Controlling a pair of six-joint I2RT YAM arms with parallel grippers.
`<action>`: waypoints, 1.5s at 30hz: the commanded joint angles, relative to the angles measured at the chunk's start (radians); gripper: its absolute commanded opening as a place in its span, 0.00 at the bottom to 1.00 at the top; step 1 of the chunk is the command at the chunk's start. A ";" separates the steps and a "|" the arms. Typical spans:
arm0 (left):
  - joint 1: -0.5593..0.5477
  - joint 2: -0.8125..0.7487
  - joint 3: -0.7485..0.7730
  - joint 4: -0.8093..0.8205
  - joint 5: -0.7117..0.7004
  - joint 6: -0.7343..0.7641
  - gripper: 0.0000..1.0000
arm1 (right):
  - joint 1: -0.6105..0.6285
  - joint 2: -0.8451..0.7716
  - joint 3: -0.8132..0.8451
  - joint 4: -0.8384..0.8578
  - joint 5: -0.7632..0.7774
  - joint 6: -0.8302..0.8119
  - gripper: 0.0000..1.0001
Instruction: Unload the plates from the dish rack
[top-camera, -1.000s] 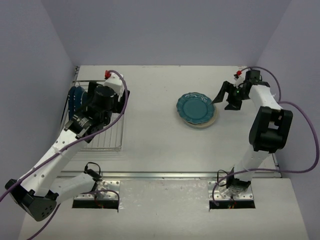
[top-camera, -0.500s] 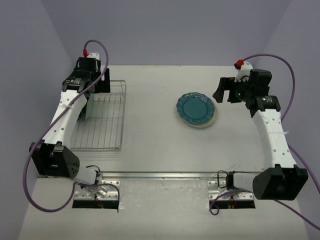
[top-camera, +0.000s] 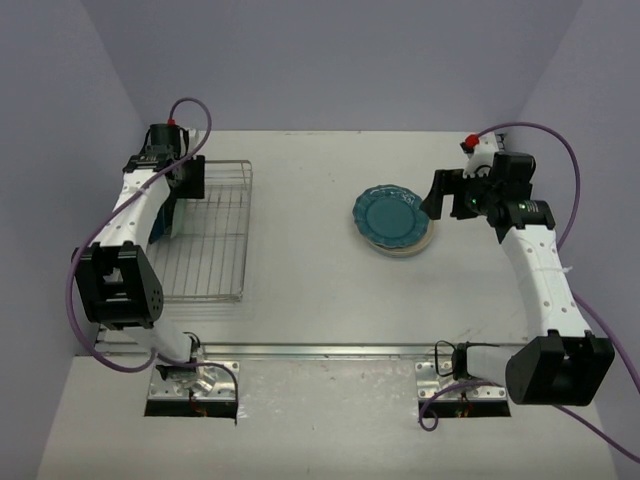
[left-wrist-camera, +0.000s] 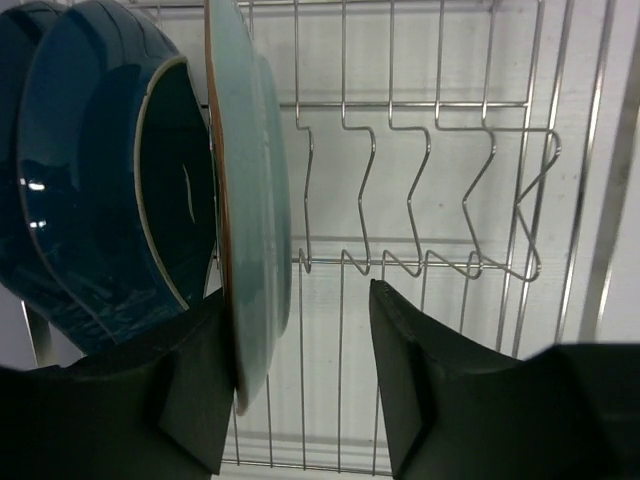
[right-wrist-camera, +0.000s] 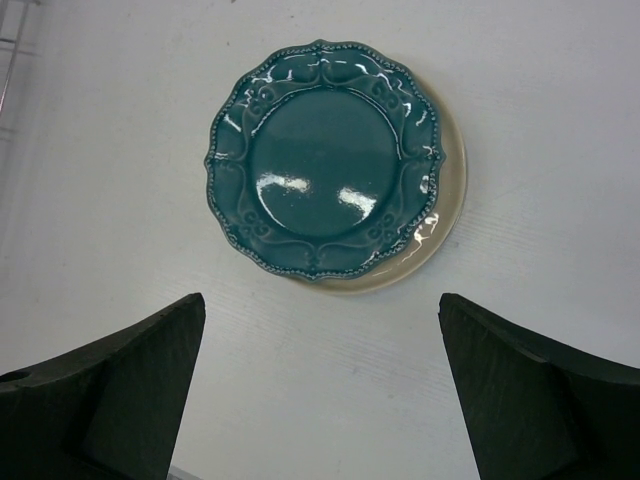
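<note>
Plates update: left pincer (left-wrist-camera: 297, 300) straddles the upright pale blue plate (left-wrist-camera: 250, 200) in the dish rack (top-camera: 215, 250), far left of the top view, jaws open, not clamped. Right pincer (right-wrist-camera: 320, 300) hangs wide open above the teal plate (right-wrist-camera: 325, 170), stacked on a cream plate (right-wrist-camera: 445, 200) on the surface (right-wrist-camera: 550, 100).

Nothing legible: no text, label, brand, number or sign was readable on the plates (right-wrist-camera: 325, 170), the dish rack (top-camera: 205, 250) or the worktop (top-camera: 300, 290) in any view.
</note>
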 joint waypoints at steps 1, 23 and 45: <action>0.035 0.050 -0.023 0.044 0.054 0.024 0.47 | 0.008 0.001 0.010 0.030 -0.041 0.005 0.99; 0.065 0.024 0.431 -0.156 0.246 0.019 0.00 | 0.020 -0.034 -0.008 0.046 -0.107 0.056 0.99; -1.176 -0.539 -0.623 0.748 -0.735 1.096 0.00 | 0.041 0.111 0.135 0.043 -0.488 0.361 0.99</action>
